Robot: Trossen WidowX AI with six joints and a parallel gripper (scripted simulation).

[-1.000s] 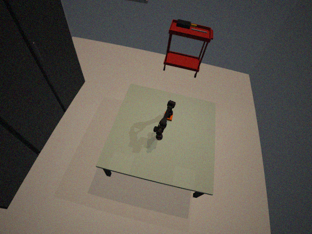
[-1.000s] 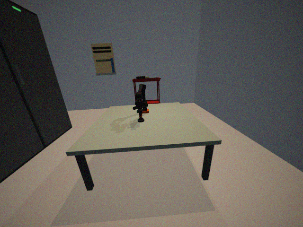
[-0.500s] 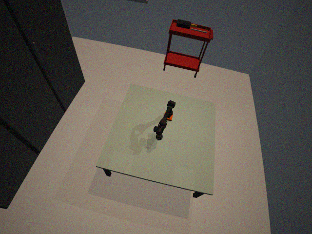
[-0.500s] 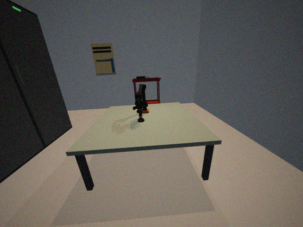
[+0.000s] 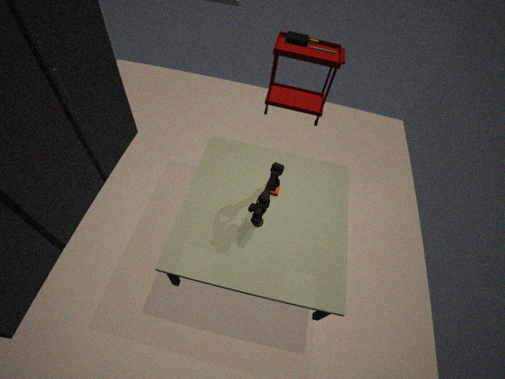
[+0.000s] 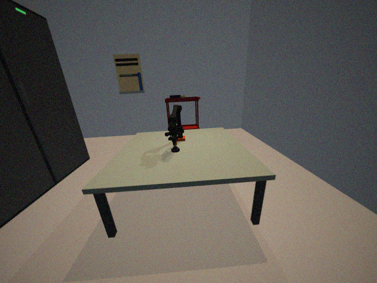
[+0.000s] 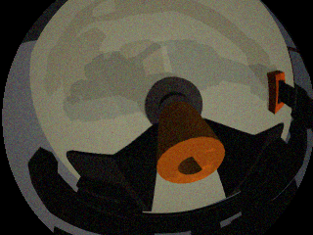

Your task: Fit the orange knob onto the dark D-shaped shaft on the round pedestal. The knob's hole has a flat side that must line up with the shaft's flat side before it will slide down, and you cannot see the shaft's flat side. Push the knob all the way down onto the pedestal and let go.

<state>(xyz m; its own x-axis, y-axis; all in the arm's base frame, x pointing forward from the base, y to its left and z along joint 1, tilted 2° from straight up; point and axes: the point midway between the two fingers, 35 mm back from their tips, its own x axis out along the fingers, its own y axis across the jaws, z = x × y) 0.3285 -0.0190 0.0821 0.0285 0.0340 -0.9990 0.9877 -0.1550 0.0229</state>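
The orange knob [image 7: 190, 147] [image 6: 175, 144] is upright between the fingers of my gripper [image 7: 180, 125] [image 6: 174, 142], which is shut on it. In the wrist view its near end face shows a dark D-shaped hole. The dark round pedestal [image 7: 156, 104] [image 6: 175, 150] [image 5: 259, 224] stands on the table directly under the knob. The knob's lower end is over the pedestal's raised centre. The shaft is hidden by the knob, and I cannot tell how far down the knob sits on it. In the top view the arm hides the knob.
The pale green table [image 5: 301, 245] [image 6: 212, 164] carries the arm, whose base has an orange plate [image 5: 274, 190] [image 6: 181, 138] [image 7: 274, 93]. A red cart [image 5: 295, 98] [image 6: 191, 126] stands beyond the table. A large dark cabinet [image 5: 53, 122] [image 6: 33, 91] is at the left.
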